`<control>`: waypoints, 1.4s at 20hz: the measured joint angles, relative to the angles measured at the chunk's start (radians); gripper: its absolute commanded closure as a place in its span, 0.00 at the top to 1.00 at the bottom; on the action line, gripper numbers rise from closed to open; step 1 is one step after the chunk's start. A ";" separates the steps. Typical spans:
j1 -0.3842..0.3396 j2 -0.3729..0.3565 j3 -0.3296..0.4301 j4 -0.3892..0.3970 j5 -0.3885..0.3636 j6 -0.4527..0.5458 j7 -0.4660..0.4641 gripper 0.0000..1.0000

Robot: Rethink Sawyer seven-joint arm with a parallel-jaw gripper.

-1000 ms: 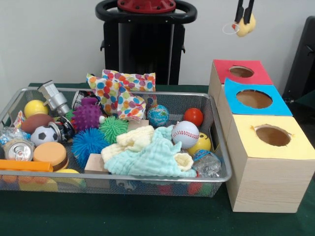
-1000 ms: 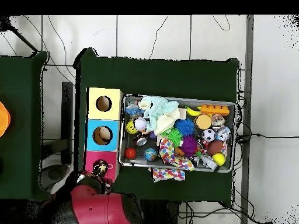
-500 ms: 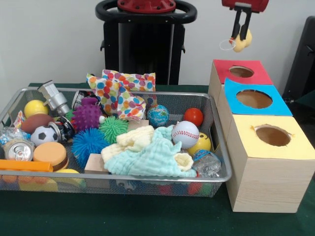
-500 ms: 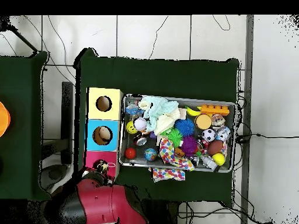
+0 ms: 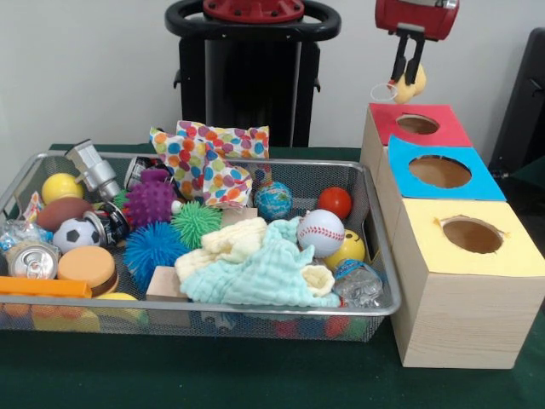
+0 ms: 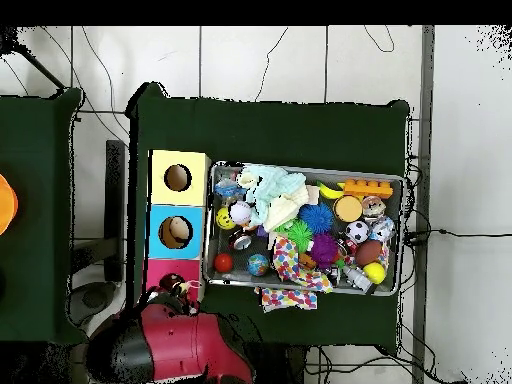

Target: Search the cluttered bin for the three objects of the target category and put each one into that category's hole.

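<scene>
My black fingers [image 5: 406,70] pinch a small yellow rubber toy [image 5: 412,84] with a clear ring above the red-topped wooden box's hole [image 5: 417,124]. The wire mesh bin [image 5: 375,223] holds balls, cloths and a can; no writing is readable.

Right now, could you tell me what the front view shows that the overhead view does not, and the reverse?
Only the front view shows the gripper shut on a small yellow object above the red box, plus the boxes' wooden sides.

Only the overhead view shows the arm's red body from above, covering part of the red box, and the tiled floor around the table.

Both show the wire bin of clutter and the red, blue and yellow boxes in a row.
</scene>
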 measured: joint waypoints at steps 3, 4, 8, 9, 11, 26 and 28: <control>0.014 0.006 -0.013 0.000 0.003 -0.001 0.000 0.00; 0.018 0.008 -0.016 0.000 0.005 -0.001 0.000 0.00; 0.034 0.012 -0.027 0.000 0.009 -0.001 0.000 0.00; 0.038 0.013 -0.028 0.000 0.011 -0.004 0.000 0.00; 0.044 0.015 -0.030 0.000 0.015 -0.012 0.000 0.00; 0.046 0.020 -0.032 0.007 0.044 -0.148 0.000 0.00; 0.028 0.020 -0.031 0.020 0.044 -0.172 0.000 0.00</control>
